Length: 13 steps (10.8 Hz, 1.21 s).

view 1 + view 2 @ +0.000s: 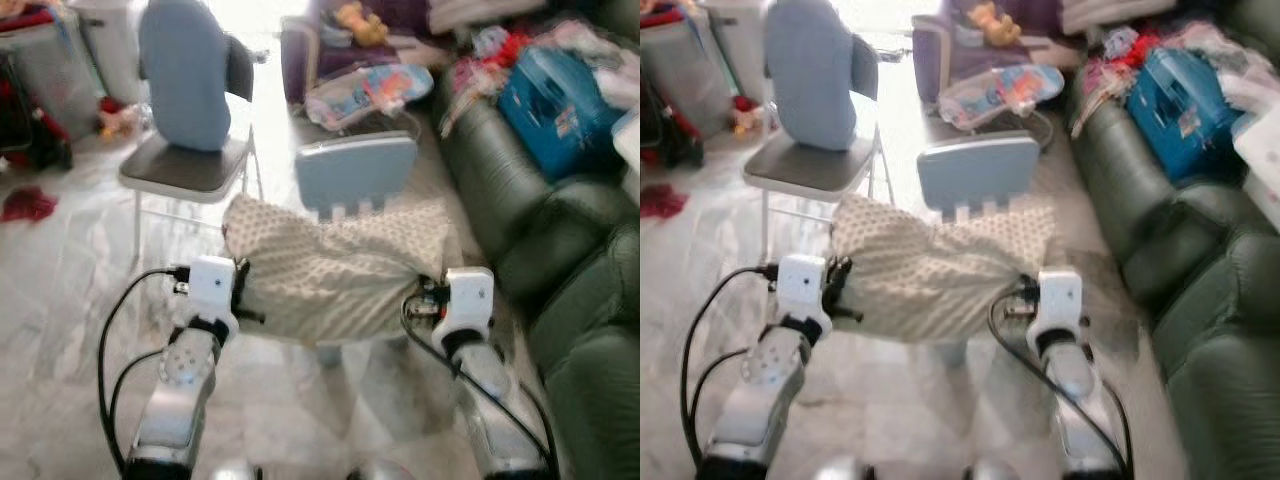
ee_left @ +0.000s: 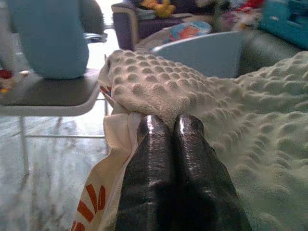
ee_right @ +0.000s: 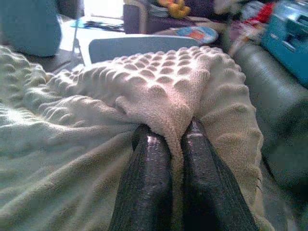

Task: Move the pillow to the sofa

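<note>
A cream pillow point(image 1: 335, 265) with a bumpy cover hangs between my two arms, above a small blue chair point(image 1: 355, 172). My left gripper point(image 2: 169, 124) is shut on the pillow's left edge, where its cream underside with orange print shows. My right gripper point(image 3: 174, 134) is shut on a fold of the pillow's right side. The dark green sofa point(image 1: 560, 240) runs along the right, just beyond my right arm.
A grey folding chair point(image 1: 185, 165) with a blue cushion point(image 1: 183, 75) stands ahead on the left. A blue bag point(image 1: 555, 100) and loose clothes lie on the sofa's far end. A baby bouncer point(image 1: 365, 95) and a purple armchair point(image 1: 320, 45) stand further back. The floor is pale marble.
</note>
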Tool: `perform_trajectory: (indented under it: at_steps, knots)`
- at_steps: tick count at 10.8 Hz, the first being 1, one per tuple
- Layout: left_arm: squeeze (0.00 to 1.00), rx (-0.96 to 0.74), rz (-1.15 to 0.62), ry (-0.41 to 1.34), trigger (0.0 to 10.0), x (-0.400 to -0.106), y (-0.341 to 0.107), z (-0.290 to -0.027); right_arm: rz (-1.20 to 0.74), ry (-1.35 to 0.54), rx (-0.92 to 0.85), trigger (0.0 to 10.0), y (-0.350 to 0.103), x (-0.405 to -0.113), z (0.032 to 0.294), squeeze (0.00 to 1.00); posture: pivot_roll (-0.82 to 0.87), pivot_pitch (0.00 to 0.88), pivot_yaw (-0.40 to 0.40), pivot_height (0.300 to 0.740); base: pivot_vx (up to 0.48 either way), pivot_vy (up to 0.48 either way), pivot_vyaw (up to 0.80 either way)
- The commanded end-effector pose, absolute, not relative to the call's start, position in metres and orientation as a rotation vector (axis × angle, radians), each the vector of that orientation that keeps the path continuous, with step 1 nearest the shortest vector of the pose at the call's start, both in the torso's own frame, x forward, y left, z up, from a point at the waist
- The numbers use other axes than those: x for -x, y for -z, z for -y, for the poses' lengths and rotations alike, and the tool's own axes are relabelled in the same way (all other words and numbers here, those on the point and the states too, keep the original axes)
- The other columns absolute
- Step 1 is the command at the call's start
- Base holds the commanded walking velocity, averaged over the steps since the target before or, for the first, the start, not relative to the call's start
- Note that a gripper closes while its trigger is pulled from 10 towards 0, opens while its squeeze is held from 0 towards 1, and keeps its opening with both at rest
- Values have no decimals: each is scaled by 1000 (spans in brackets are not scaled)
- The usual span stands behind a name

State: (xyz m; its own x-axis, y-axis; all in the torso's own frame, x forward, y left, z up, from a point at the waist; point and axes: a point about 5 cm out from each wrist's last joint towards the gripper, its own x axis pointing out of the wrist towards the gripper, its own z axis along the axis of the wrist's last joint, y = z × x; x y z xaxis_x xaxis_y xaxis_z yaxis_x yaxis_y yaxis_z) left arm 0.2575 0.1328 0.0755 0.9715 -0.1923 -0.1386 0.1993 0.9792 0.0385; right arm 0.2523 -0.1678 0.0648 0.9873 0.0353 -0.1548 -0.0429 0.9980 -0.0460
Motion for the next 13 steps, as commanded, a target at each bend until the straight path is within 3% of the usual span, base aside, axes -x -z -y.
perform_trajectory:
  at_steps: [1,5,13]
  knots:
    - [0,-28,-122,228,10000,-259,-80,-123,-153,-13,61,10000,-66,-252,177,0,-20,9,-51,740,0,0,-800]
    - [0,-32,-125,250,10000,-258,-80,-123,-152,-25,54,10000,-65,-253,172,0,-17,16,-43,740,0,0,-302]
    - [0,-24,-136,272,10000,-257,-80,-120,-180,2,15,10000,-62,-255,174,0,-23,25,-43,740,-277,0,0]
